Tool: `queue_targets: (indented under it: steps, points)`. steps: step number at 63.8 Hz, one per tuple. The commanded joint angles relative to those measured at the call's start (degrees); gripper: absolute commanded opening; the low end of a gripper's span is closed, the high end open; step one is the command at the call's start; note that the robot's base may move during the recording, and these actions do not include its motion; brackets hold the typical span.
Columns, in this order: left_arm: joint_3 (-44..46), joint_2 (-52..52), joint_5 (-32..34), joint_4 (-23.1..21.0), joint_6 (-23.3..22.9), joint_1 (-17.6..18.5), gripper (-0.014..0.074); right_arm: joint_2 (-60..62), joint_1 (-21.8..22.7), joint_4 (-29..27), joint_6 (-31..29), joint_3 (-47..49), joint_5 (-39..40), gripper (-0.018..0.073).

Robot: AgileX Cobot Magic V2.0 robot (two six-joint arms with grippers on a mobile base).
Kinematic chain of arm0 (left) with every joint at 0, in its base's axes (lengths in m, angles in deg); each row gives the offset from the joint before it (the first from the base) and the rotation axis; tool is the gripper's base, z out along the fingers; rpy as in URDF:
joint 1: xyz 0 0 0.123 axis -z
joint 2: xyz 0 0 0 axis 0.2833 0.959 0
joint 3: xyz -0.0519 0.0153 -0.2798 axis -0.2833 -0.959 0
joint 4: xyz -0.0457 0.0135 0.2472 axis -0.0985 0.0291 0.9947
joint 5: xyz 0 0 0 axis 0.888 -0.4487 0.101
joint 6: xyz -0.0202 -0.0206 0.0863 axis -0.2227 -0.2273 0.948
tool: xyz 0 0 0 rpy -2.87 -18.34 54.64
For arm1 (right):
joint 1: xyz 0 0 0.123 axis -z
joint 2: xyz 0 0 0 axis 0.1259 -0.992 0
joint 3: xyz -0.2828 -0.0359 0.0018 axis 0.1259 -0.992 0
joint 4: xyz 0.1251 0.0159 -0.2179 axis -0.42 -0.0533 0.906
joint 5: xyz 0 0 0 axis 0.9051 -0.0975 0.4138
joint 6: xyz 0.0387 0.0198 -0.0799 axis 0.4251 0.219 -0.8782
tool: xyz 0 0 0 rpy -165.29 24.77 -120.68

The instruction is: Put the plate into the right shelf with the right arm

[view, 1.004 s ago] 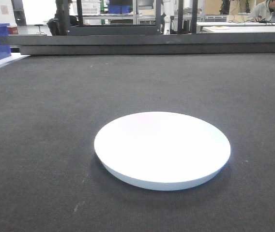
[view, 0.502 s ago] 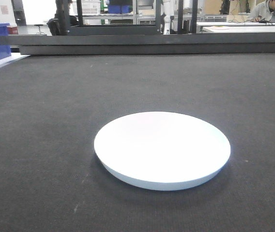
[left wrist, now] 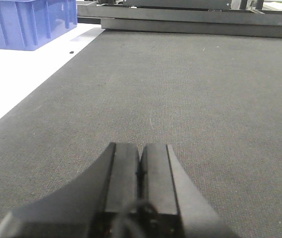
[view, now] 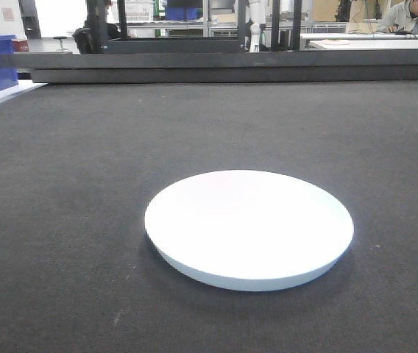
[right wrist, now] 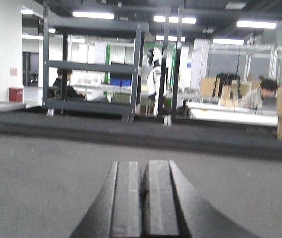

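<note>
1. Nearest in my left wrist view is my left pincer (left wrist: 140, 151), at the bottom of the frame. Its two black fingers are pressed flat together with nothing between them, low over the dark grey table (left wrist: 205, 89).
2. In my right wrist view, my right pincer (right wrist: 142, 171) looks the same: fingers closed tight against each other, gripping nothing, well above the same dark surface.
3. The front view shows the plate (view: 249, 229), white, round and shallow. It lies flat on the table, right side up, slightly right of centre and towards the near side.
4. Farther back on the left, a blue bin (left wrist: 27, 20) stands on a white surface beside the table's left edge.
5. A long dark beam (view: 224, 66) runs across the table's far edge.
6. Beyond it, in a blurred workshop, stands a dark rack (right wrist: 94, 67) with flat shelves. I cannot tell if it is the right shelf. A person (right wrist: 262, 94) sits at far right.
</note>
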Motion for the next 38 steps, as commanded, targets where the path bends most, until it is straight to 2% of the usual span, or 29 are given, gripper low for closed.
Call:
queue_targets:
  steps: [1, 9, 26, 31, 38]
  points:
    - [-0.48, -0.09, 5.1, -0.24, 0.16, 0.36, -0.0047, -1.98, 0.21, 0.77, 0.03, 6.48, -0.35, 0.0052]
    - [-0.48, -0.09, 5.1, -0.24, 0.16, 0.36, -0.0047, -7.52, 0.21, 0.77, 0.03, 14.0, -11.77, 0.0052]
    - [-0.48, -0.09, 5.1, -0.24, 0.16, 0.36, -0.0047, -22.04, 0.21, 0.5, 0.03, 27.35, -41.08, 0.0052]
    - [-0.48, -0.09, 5.1, -0.24, 0.16, 0.36, -0.0047, -26.11, 0.21, 0.5, 0.03, 30.0, -47.1, 0.0052]
    - [-0.48, -0.09, 5.1, -0.24, 0.16, 0.36, -0.0047, -31.28, 0.21, 0.4, 0.03, 31.82, -50.72, 0.0052]
